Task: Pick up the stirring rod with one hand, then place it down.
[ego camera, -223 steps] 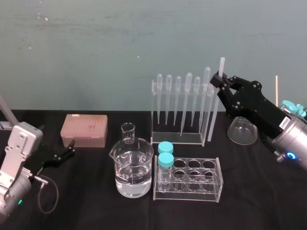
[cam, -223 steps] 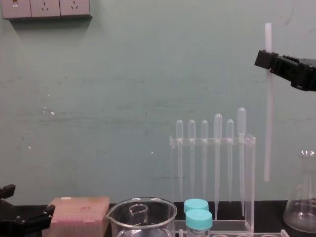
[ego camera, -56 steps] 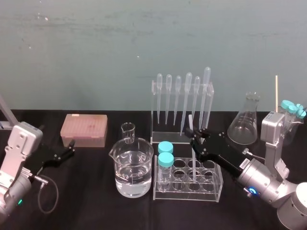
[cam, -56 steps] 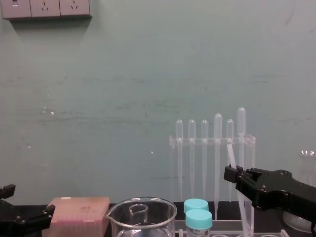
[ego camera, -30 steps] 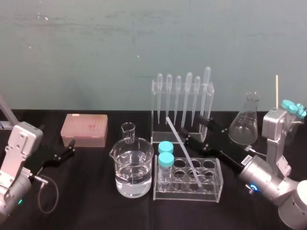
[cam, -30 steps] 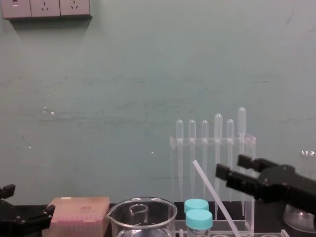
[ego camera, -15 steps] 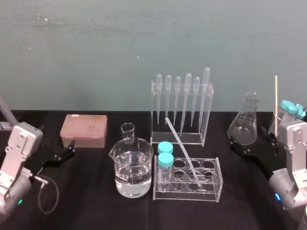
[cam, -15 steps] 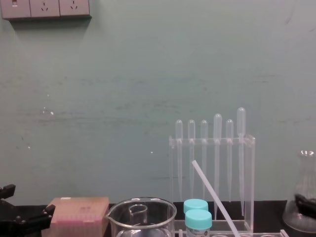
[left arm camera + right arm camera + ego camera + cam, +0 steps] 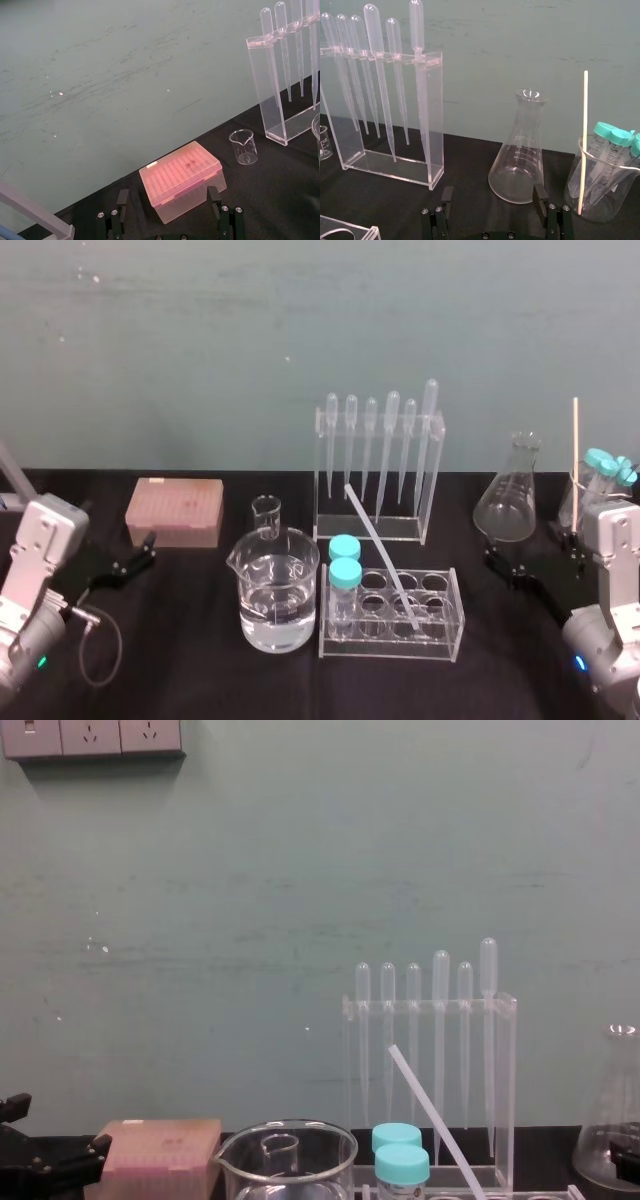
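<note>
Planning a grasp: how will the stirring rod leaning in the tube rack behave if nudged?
The stirring rod is straight though leaning, so probably stiff. Thin and translucent, it's likely light, possibly brittle. Only its lower end sits in the tube rack, so a nudge could swing or tip it.

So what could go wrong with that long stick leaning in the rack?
The stirring rod leans tilted, only its lower end in the test-tube rack, so it might slide or tip out. The open right gripper sits close to the flask; a careless move could bump it. The left gripper is parked far left.
</note>
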Robot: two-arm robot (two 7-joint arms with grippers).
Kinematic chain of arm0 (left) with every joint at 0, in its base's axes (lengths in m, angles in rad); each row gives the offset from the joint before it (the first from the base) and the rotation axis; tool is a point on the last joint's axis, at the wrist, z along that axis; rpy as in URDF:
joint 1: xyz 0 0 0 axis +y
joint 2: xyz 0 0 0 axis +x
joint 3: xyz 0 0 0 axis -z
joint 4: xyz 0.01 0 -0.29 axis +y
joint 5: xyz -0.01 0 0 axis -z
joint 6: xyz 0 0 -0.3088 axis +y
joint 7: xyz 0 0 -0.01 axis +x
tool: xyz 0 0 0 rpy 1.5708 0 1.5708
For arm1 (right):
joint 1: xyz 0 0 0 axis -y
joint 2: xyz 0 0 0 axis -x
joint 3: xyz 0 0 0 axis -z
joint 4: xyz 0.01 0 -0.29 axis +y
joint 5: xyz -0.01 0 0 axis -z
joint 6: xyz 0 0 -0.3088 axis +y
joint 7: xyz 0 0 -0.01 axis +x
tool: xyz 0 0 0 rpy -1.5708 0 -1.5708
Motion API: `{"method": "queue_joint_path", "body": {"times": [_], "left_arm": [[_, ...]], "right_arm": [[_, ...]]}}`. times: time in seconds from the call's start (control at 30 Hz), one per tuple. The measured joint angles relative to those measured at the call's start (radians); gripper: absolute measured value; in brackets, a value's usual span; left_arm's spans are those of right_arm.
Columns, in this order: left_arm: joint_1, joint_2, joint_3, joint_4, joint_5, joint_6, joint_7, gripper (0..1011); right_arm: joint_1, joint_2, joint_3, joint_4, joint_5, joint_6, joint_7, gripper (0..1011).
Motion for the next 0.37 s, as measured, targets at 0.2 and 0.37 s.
{"method": "queue_joint_path", "body": {"times": [0.2,0.37], "left_arm": [[0.000,0.000,0.000,0.000,0.000,0.000,0.000,1000],[0.000,0.000,0.000,0.000,0.000,0.000,0.000,1000]], "right_arm": [[0.003,0.001,-0.002,0.002,0.000,-0.004,0.000,1003],[0.004,0.001,-0.003,0.002,0.000,-0.007,0.001,1003]]}}
